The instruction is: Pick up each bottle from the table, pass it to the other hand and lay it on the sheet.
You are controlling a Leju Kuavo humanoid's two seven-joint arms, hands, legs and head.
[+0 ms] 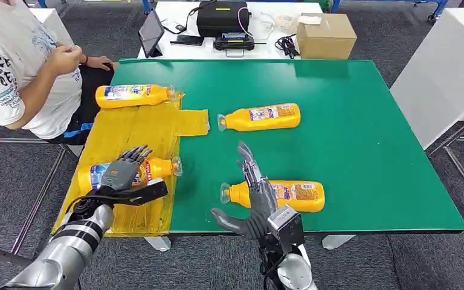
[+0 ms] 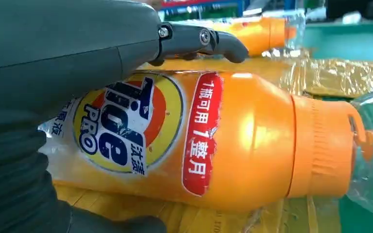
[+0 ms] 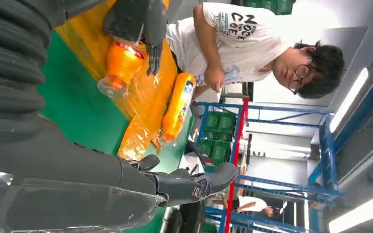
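Green table [image 1: 350,151] with yellow sheet [image 1: 133,130], grey carpet [image 1: 399,260] beneath.

The green table [image 1: 368,157] holds a yellow sheet [image 1: 134,130] on its left side. Two orange bottles lie flat on the green — one in the middle [image 1: 260,117], one near the front edge [image 1: 299,196]. Behind stands a white table [image 1: 175,12] — with a brown box [image 1: 326,35] on it.
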